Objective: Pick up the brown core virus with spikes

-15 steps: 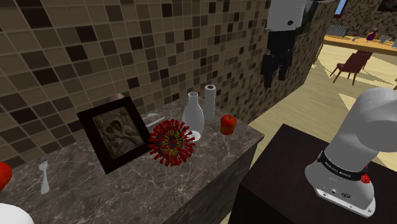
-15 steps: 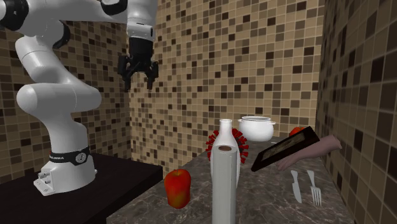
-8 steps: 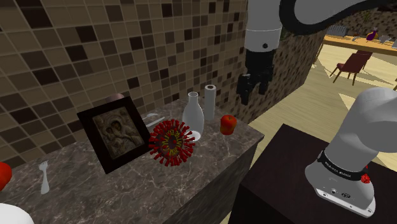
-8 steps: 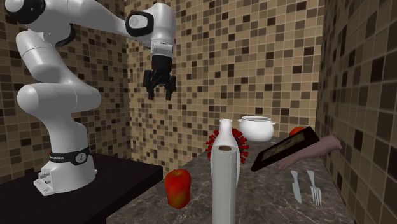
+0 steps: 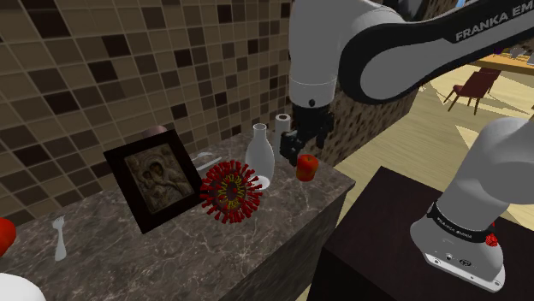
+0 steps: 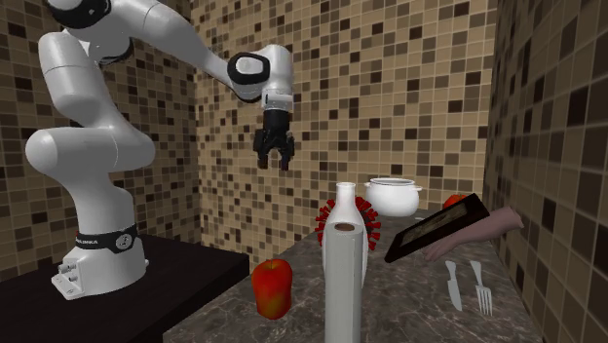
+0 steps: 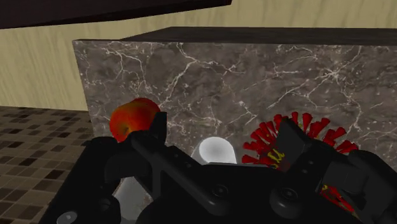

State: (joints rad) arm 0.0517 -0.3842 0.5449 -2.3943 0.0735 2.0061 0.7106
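Shoulder view, my jaws hover near the red apple (image 5: 307,166), well apart from the spiky virus (image 5: 229,192) on the worktop (image 5: 287,221); second exterior view, they're high above it; wrist view, jaws wide and empty, so descent and grasp are both left.

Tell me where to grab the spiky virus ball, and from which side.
Grip the virus ball across its round core, closing between the red spikes. Coming from above is probably best: the picture frame and the bottle stand close beside it, while its top looks free.
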